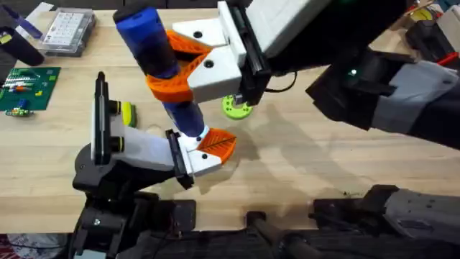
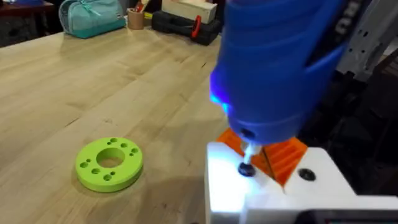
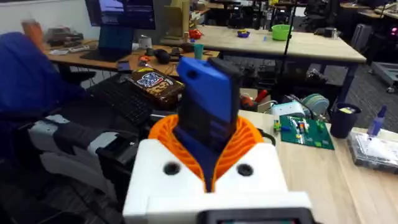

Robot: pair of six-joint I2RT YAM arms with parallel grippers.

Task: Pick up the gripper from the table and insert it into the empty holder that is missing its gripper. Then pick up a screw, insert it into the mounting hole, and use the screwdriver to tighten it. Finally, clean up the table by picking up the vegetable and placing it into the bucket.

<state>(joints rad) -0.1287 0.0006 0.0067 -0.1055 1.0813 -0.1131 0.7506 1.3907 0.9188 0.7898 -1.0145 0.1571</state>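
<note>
While right gripper point(image 1: 188, 78), white with orange ribbed pads, clamps thick blue screwdriver point(image 1: 154, 54), long axis runs 11-to-5, thin tip point(image 2: 247, 160) on screw head in left gripper point(image 1: 205, 151); left's finger state: shut.

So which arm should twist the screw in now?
Right. Its fingers already grip the thick blue screwdriver, whose thin metal tip sits on the dark screw head.

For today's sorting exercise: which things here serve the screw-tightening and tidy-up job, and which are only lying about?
Job:
- screwdriver, held by right gripper
- screw
- white part
- vegetable

Lying about:
- green ring
- circuit board
- plastic parts box
</note>
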